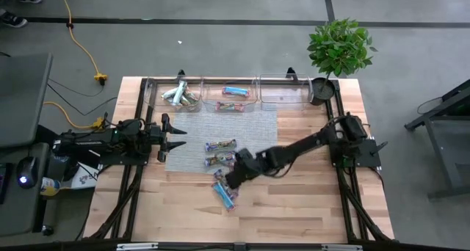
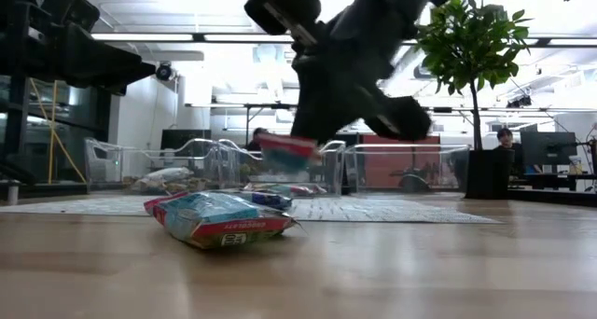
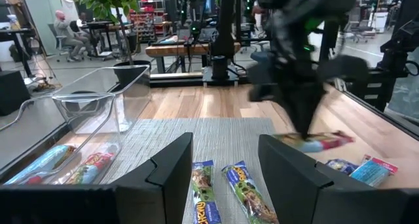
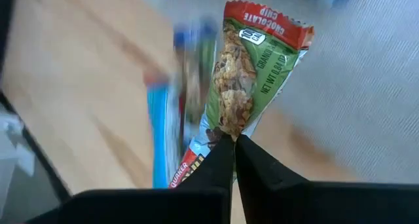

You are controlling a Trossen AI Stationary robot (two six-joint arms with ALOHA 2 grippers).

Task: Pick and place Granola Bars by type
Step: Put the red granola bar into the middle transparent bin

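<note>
One shiny green-and-red wrapped granola bar (image 4: 252,73) is held pinched near its middle in the clenched right claw (image 4: 234,142), lifted above the wooden desk (image 1: 308,207), probably for sorting; left claw (image 1: 173,133) waits released.

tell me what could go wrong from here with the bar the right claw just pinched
The right claw is shut on the middle of the green-and-red-wrapped chocolate chip granola bar, but the bar could still slip out during the carry.

A blue-wrapped granola bar lies right beside it and may get dragged along.

The clear plastic bins sit across the grey woven mat; a jutting bar could clip a rim and miss.
</note>
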